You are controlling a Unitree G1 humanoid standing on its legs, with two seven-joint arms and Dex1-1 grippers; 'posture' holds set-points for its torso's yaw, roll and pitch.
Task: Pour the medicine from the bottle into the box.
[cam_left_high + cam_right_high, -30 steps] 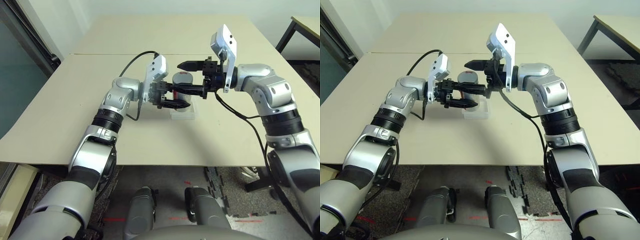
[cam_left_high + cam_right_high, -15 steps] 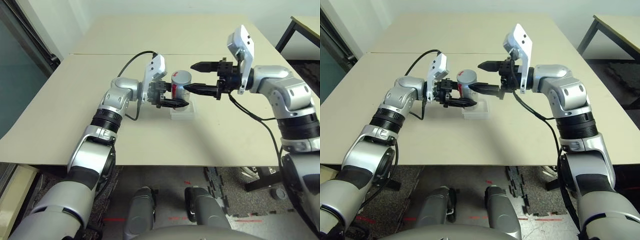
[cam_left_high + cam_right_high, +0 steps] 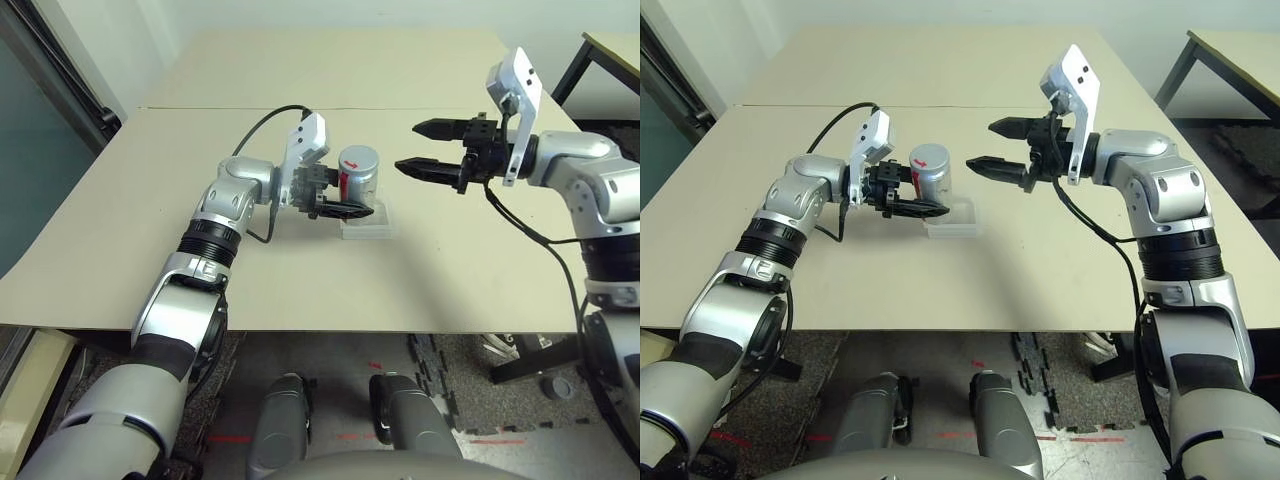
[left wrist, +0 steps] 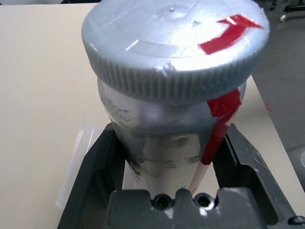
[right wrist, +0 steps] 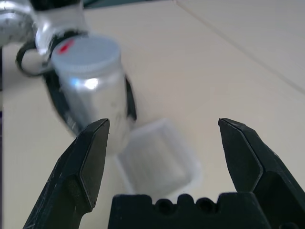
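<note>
My left gripper [image 3: 345, 198] is shut on the bottle [image 3: 358, 172], a small silver-grey cylinder with a red stripe. It holds the bottle nearly upright over the far left edge of the box [image 3: 367, 224]. The grey cap [image 4: 174, 43], marked with red tape, sits on the bottle. The box is clear plastic and rests on the table. My right gripper [image 3: 410, 146] hangs open to the right of the bottle, above the table, with nothing between its fingers [image 5: 88, 162]. The medicine is hidden.
The beige table [image 3: 150, 220] spreads wide on every side, with a seam [image 3: 200, 108] running across its far part. A dark table leg [image 3: 565, 70] and floor mats stand off the right edge.
My right gripper has drawn back to the right, away from the bottle's cap, and stays open. The left gripper keeps its hold on the bottle.
</note>
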